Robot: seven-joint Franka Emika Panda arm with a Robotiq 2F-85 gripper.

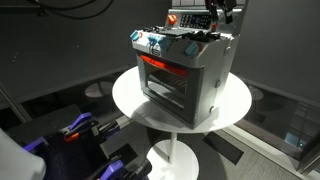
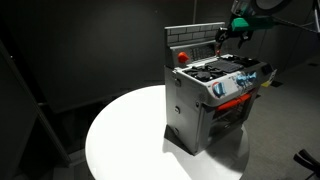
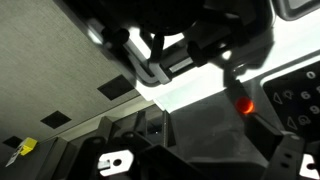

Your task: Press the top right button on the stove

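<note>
The grey-silver toy stove (image 1: 190, 75) stands on a round white table (image 1: 130, 100), with a red-orange bar across its front and blue-white knobs above the glass door. It also shows in an exterior view (image 2: 205, 105). A red button (image 1: 171, 18) sits on the dark back panel, and it shows in an exterior view (image 2: 181, 57) and glowing in the wrist view (image 3: 243, 104). My gripper (image 1: 218, 14) hangs just above the back panel's far end and the rear burners, seen also in an exterior view (image 2: 226, 36). Its fingers are dark and blurred in the wrist view.
The table (image 2: 120, 140) has bare white surface around the stove. Blue and black equipment (image 1: 75, 130) sits low beside the table. Grey walls and a dark floor surround the scene.
</note>
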